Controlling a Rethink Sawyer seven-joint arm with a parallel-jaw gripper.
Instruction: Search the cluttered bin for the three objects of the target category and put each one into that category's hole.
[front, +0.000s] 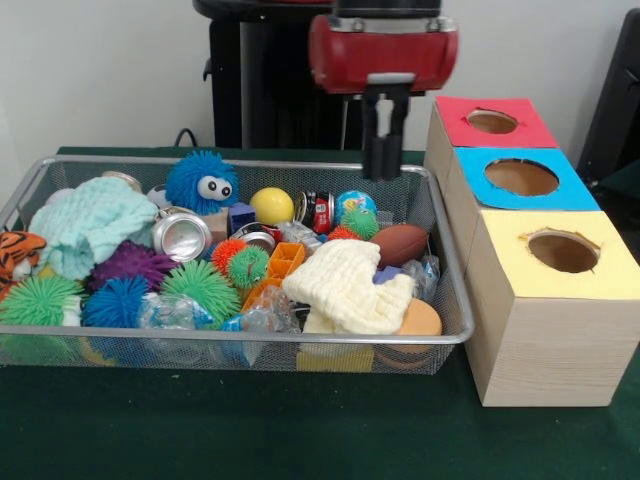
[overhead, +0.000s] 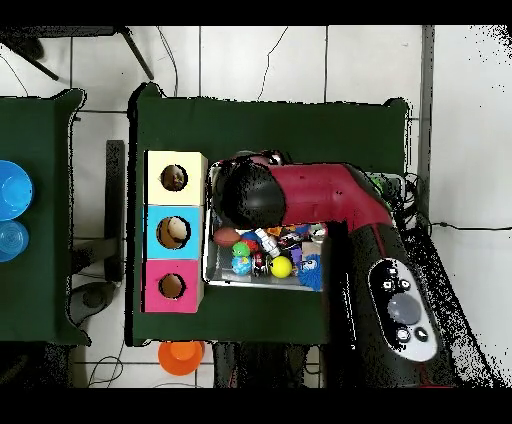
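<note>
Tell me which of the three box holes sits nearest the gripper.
The yellow-topped hole, at the near end of the row. The gripper hangs nearest to it; the blue hole and red hole lie farther back.

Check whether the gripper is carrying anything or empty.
Empty: the gripper hangs high above the bin's near half with nothing on it; the jaws look shut.

From across the tabletop, the bin sits to the left, and three wooden boxes stand in a row just beside its right end. The hole is in the middle box, between the nearest box's hole and the farthest one's. The tool hangs high over the bin's near half (toward its right end). Inside, a folded cloth lies near the front right, a crushed can left of centre, and a football behind the cloth.
</note>
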